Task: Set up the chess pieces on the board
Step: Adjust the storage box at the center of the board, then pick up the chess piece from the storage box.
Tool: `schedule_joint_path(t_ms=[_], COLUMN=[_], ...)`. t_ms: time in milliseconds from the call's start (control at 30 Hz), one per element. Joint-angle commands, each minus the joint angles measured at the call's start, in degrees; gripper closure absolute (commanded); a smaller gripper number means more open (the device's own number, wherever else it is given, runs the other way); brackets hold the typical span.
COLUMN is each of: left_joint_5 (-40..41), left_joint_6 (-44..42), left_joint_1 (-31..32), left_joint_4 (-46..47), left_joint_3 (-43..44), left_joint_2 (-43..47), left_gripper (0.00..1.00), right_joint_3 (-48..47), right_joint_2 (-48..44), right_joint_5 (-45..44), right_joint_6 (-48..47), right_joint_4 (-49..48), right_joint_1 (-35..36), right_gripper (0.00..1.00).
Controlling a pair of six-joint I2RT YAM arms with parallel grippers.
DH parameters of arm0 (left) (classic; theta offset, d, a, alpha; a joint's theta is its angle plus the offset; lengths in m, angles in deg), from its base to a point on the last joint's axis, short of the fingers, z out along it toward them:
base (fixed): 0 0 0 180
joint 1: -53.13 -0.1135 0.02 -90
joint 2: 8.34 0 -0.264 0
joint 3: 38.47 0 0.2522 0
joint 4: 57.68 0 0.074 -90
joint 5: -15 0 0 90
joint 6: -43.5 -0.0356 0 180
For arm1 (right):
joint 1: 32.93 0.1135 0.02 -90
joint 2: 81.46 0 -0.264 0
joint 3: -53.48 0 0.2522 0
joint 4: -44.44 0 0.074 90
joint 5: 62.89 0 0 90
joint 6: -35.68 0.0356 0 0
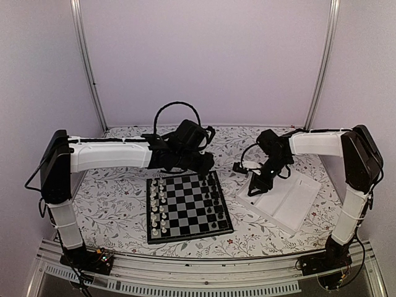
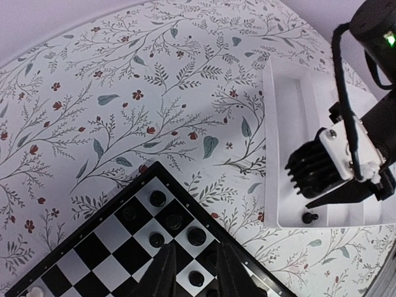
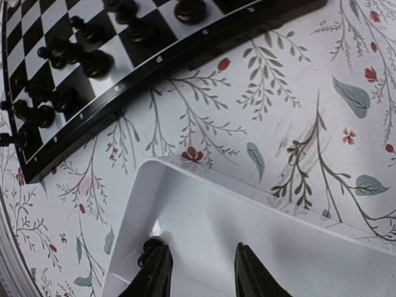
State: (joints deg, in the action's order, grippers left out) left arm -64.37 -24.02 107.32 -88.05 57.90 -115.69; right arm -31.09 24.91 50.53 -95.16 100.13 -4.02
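**Right gripper open by tray pawn, left open over board**

We see the right gripper [image 3: 202,250] with jaws apart and nothing between them, low in a corner of the white ridged tray [image 3: 260,229]. A lone black pawn [image 3: 151,246] lies on its side just beside one fingertip; we cannot tell if they touch. The left gripper [image 2: 197,249] hangs over the far edge of the chessboard [image 1: 185,213], jaws apart. One black piece [image 2: 197,278] shows between the fingers without contact. Other black chessmen [image 1: 210,201] fill the board's right columns, white chessmen [image 1: 158,207] its left. The tray lies just right of the board on the floral cloth [image 1: 124,210].
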Motion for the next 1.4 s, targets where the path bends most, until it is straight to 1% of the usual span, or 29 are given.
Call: schedule_joint_path(t_ms=[0,400,767,1367], left_joint_5=[-1.2,-2.0,-2.7,-3.2], left_joint_6=[0.3,0.9,1.0,1.0], left_joint_1=[-0.8,-0.8,-0.8,-0.8], left_joint_4=[0.1,0.5,0.7,1.2], left_joint_3=[-1.0,-2.2,-2.4,-3.8], left_joint_2=[0.0,0.3,-0.1,-0.2], left_gripper=[0.74,0.74,0.74,0.74], right_joint_3=[-1.5,-2.4,-2.8,-4.7], right_joint_2=[-2.3,-1.6,0.0,3.6], right_joint_5=[-0.3,-1.4,-3.6,-6.6], right_joint_6=[-7.7,-11.7,-11.6,-11.5], right_joint_4=[7.2,11.3,11.5,14.9], right_joint_1=[1.1,2.2,3.8,6.3], right_gripper=[0.66,0.70,0.71,0.73])
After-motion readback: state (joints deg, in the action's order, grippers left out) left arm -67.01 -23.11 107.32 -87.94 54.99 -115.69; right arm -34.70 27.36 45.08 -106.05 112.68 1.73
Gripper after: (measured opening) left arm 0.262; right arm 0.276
